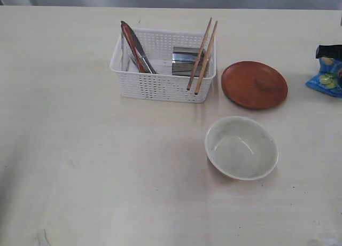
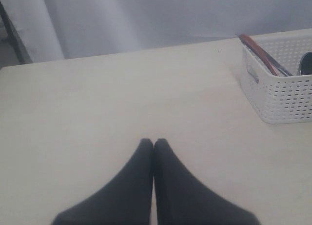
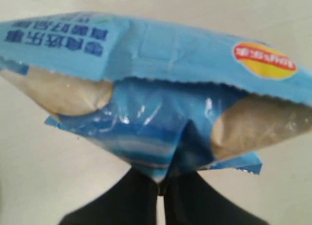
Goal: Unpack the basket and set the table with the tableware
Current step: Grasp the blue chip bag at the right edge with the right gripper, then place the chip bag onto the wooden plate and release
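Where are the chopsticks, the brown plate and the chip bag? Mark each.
chopsticks (image 1: 206,57): exterior view, middle of the right stick's shaft.
brown plate (image 1: 254,85): exterior view, its bare centre.
chip bag (image 3: 161,54): right wrist view, blue upper panel.

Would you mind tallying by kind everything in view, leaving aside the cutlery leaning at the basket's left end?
basket: 1
chopsticks: 2
steel cup: 1
brown plate: 1
cream bowl: 1
chip bag: 1
Total: 7
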You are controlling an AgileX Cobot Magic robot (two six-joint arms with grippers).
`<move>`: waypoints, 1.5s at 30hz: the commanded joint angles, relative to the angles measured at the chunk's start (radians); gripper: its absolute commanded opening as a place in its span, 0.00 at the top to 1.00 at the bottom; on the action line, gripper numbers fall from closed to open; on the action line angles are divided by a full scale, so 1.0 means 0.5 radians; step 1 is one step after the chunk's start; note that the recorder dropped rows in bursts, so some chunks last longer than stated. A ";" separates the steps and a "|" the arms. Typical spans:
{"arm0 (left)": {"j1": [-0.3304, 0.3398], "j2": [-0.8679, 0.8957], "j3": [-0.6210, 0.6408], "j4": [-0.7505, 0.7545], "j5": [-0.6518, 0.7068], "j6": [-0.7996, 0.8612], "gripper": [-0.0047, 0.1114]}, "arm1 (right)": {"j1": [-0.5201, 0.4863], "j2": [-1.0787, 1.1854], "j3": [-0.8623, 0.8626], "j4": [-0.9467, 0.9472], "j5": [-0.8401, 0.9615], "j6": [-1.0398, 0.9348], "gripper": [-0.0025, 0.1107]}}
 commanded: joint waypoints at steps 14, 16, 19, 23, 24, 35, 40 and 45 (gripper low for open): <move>0.000 -0.006 0.005 -0.023 -0.005 -0.011 0.96 | 0.167 -0.372 -0.204 0.815 0.399 -0.571 0.98; 0.000 -0.006 0.005 -0.023 -0.005 -0.011 0.96 | 0.224 -0.349 -0.200 0.967 0.437 -0.656 0.98; 0.000 -0.006 0.005 -0.023 -0.005 -0.011 0.96 | 0.355 -0.297 -0.196 0.964 0.446 -0.644 0.98; 0.000 -0.006 0.005 -0.023 -0.005 -0.011 0.96 | 0.480 -0.159 -0.196 0.933 0.449 -0.577 0.98; 0.000 -0.006 0.005 -0.023 -0.005 -0.011 0.96 | 0.485 -0.136 -0.196 0.933 0.449 -0.572 0.98; 0.000 -0.006 0.005 -0.023 -0.005 -0.011 0.96 | 0.491 0.050 -0.196 0.772 0.594 -0.439 0.98; 0.000 -0.006 0.005 -0.023 -0.005 -0.011 0.96 | 0.509 0.090 -0.204 0.782 0.540 -0.455 0.98; 0.000 -0.006 0.005 -0.023 -0.005 -0.011 0.96 | 0.509 0.090 -0.259 0.782 0.593 -0.455 0.85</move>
